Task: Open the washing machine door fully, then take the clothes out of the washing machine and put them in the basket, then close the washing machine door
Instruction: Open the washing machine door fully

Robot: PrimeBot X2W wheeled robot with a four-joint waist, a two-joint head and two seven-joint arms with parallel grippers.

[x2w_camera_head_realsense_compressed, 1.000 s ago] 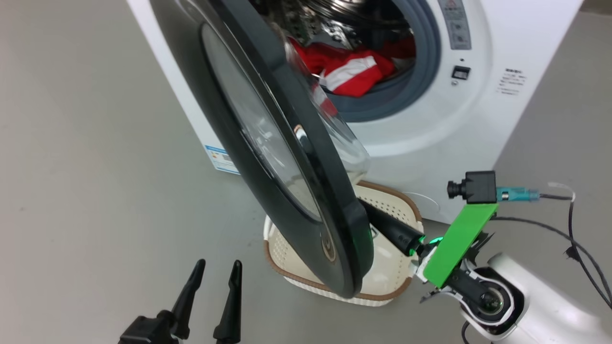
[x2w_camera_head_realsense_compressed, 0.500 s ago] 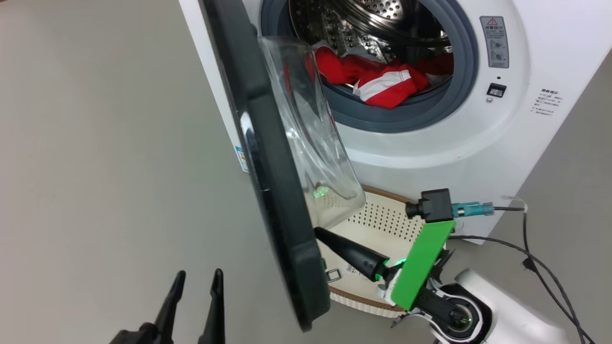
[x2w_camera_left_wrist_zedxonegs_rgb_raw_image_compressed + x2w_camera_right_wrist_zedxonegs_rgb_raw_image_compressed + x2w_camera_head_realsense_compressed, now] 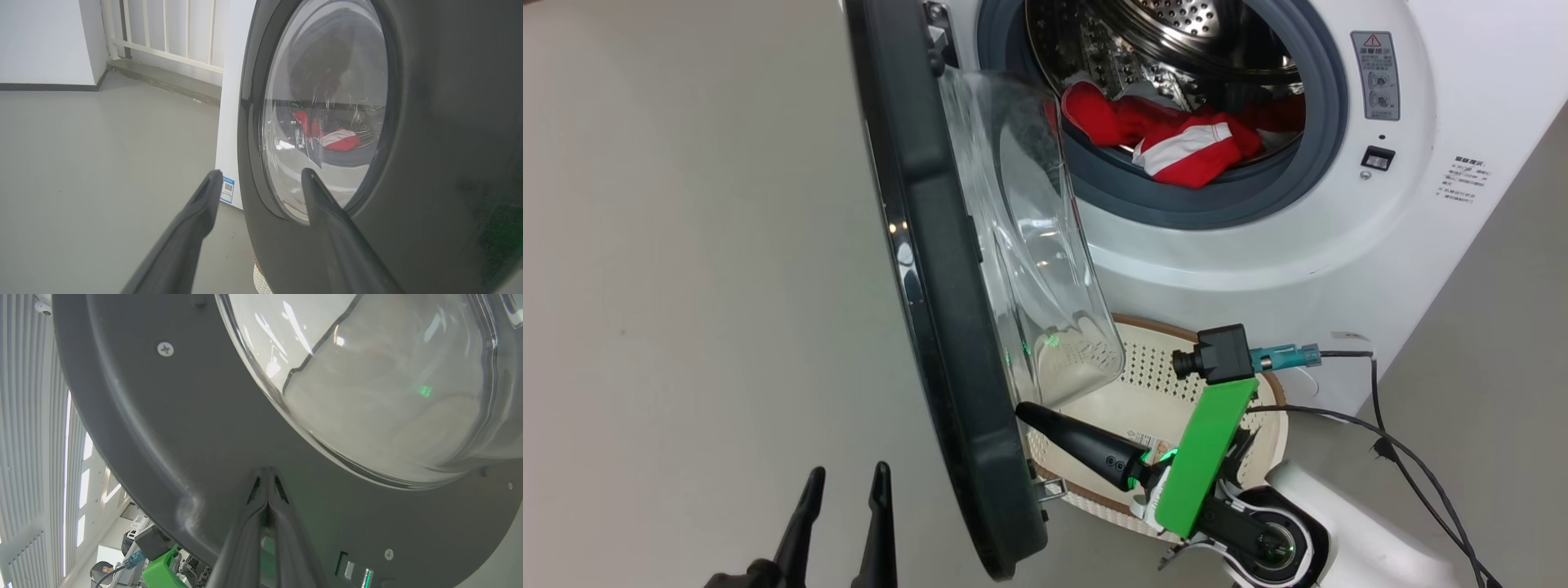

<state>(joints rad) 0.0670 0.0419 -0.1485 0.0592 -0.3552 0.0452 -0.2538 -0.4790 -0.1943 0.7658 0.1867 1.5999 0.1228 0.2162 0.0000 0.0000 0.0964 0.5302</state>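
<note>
The washing machine door [image 3: 947, 327] stands swung out, not yet fully by my reckoning. My right gripper [image 3: 1023, 409], fingers pressed together, touches its inner face; my left gripper [image 3: 849, 469] hangs spread outside. The clothes [image 3: 1176, 143] lie in the drum [image 3: 1176, 33], none in the basket [image 3: 1152, 376].

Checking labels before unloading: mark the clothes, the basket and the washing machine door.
the clothes [image 3: 1180, 149]: head view, white stripe of the red garment.
the basket [image 3: 1152, 367]: head view, perforated back wall.
the washing machine door [image 3: 939, 286]: head view, black rim.
</note>
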